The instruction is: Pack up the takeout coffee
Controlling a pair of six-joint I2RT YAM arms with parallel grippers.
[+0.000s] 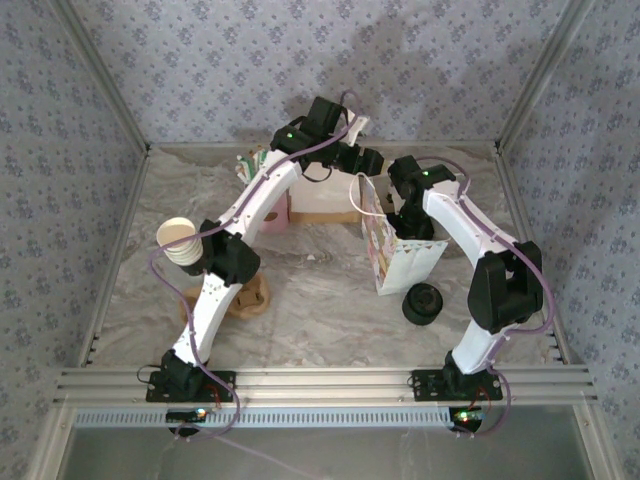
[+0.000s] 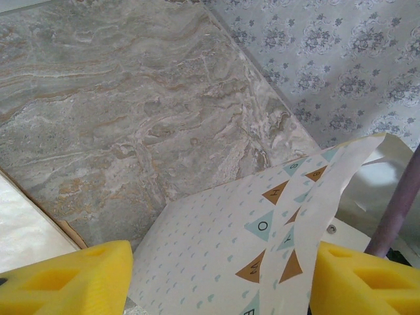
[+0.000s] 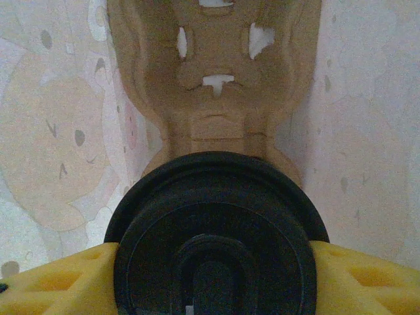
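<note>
Right gripper is clenched on the coffee cup: the black lid is touched on both sides by the yellow fingers. The cup is held inside the paper bag, over a brown pulp cup tray; whether it is seated in the tray cannot be told. Left gripper is part shut, jaws still apart, with the bag's patterned wall lying between them; contact cannot be told. The bag is stood upright mid-table. A black lid pile is seen just beside the bag. A cup stack is seen far left, well apart.
</note>
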